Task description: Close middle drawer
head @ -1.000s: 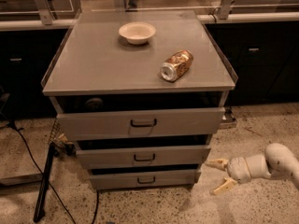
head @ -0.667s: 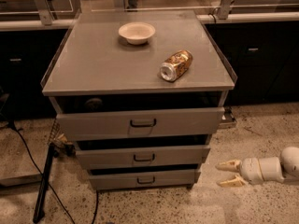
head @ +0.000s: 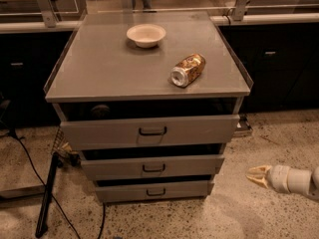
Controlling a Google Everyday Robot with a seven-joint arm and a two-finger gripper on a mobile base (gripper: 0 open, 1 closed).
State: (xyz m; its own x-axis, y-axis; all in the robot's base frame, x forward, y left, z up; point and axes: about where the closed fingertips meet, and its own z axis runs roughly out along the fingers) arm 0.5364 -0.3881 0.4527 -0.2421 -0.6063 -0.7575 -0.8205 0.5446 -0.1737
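The middle drawer (head: pixel 152 166) is a grey metal front with a small dark loop handle at its centre, second from the top in the grey cabinet (head: pixel 99 68). It stands pulled out a little, with a dark gap above it. My gripper (head: pixel 256 176) is low at the right, just above the floor and level with the middle and bottom drawers. It is well clear of the cabinet's right side and points left. Its tan fingertips lie together and it holds nothing.
The taller top drawer (head: pixel 149 132) sticks out furthest; the small bottom drawer (head: pixel 154 190) sits under the middle one. A white bowl (head: pixel 146 35) and a can lying on its side (head: pixel 187 69) rest on the cabinet top. Dark cables and a stand (head: pixel 47 193) are on the floor at the left.
My gripper has drawn back to the right, away from the cabinet, and its fingers have come together from spread. The drawers have not moved.
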